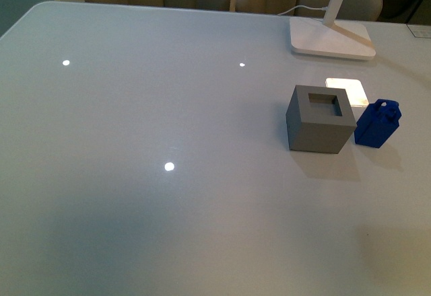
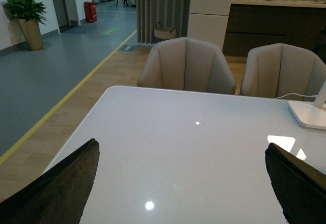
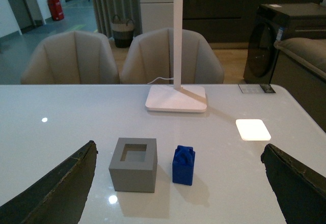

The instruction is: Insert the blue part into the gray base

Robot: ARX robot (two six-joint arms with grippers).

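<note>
1. On the bench [image 1: 168,208], right of centre: gray base [image 1: 322,124], upright, square hole facing up.
2. Blue part [image 1: 377,124]: just beside the base's right side, not touching.
3. Left end effector [image 2: 181,145]: released, holding nothing.
4. Right end effector [image 3: 178,145]: released, holding nothing.

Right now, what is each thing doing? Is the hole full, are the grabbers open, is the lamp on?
base: on the table, hole up and empty.
blue part: upright on the table right of the base, not touching it.
left gripper: open, holding nothing.
right gripper: open, holding nothing.
lamp: standing; head out of view, but the bright patch under it suggests on.
</note>
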